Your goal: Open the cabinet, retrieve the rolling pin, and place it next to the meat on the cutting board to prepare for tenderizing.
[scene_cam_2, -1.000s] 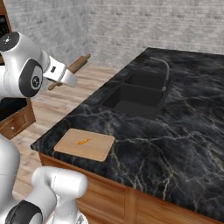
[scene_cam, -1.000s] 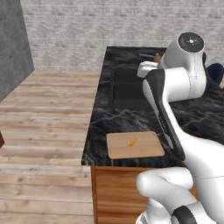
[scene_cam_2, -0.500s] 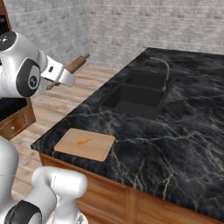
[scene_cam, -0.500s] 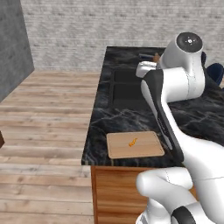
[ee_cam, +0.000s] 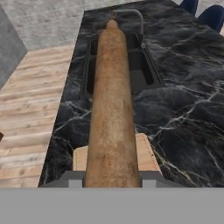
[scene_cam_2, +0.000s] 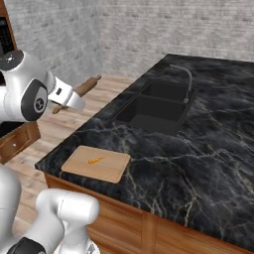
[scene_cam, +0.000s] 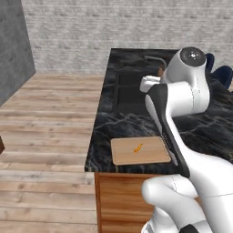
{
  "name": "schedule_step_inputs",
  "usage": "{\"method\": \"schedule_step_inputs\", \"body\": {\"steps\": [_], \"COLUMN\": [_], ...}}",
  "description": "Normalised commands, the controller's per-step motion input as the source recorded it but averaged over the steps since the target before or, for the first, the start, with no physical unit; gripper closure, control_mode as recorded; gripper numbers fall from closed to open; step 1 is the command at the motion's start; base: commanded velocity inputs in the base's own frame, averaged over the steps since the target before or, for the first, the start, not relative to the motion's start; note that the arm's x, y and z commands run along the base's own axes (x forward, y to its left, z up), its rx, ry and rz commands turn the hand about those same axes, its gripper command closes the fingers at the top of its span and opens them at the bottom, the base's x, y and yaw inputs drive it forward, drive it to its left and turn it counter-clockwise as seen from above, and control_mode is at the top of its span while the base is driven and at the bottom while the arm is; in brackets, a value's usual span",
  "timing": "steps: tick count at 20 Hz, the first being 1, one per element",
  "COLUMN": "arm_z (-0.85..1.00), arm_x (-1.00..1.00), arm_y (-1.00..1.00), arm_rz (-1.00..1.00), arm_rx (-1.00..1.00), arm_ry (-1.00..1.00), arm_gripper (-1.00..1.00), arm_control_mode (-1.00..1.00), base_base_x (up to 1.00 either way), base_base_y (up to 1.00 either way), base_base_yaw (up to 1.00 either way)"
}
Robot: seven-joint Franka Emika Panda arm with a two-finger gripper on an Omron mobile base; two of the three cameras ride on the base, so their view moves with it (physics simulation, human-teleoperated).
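Above counter edge, end effector grips rolling pin; pin hides most of cutting board in hand cam.

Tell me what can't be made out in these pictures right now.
- Gripper fingers: hand view, only the tips show beside the rolling pin; the contact itself is not visible.
- Meat: right base view, too small to tell its shape; hand view, covered by the pin.
- Cutting board: hand view, mostly behind the pin.
- Rolling pin's near end: left base view, hidden behind the arm.
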Motion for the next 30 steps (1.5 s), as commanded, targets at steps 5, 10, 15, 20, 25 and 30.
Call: {"method": "schedule_step_inputs", "body": {"steps": [5, 10, 15, 20, 25, 30], "arm_z": [-0.55, -0.70, -0.69, -0.64, -0.54, -0.53], "arm_x": [0.00, 0.00, 0.00, 0.00, 0.00, 0.00], "arm_y": [0.03, 0.06, 0.00, 0.00, 0.00, 0.00], "arm_rz": [0.00, 0.00, 0.00, 0.00, 0.00, 0.00], "arm_rx": [0.01, 0.00, 0.04, 0.02, 0.00, 0.00], "arm_ry": [0.01, 0.02, 0.09, 0.14, 0.06, 0.00], "arm_gripper": [1.00, 1.00, 1.00, 1.00, 1.00, 1.00], "arm_control_mode": [-1.00, -1.00, -1.00, -1.00, -1.00, -1.00], "base_base_x": [0.00, 0.00, 0.00, 0.00, 0.00, 0.00], "base_base_y": [0.00, 0.00, 0.00, 0.00, 0.00, 0.00], "base_base_yaw": [0.00, 0.00, 0.00, 0.00, 0.00, 0.00]}}
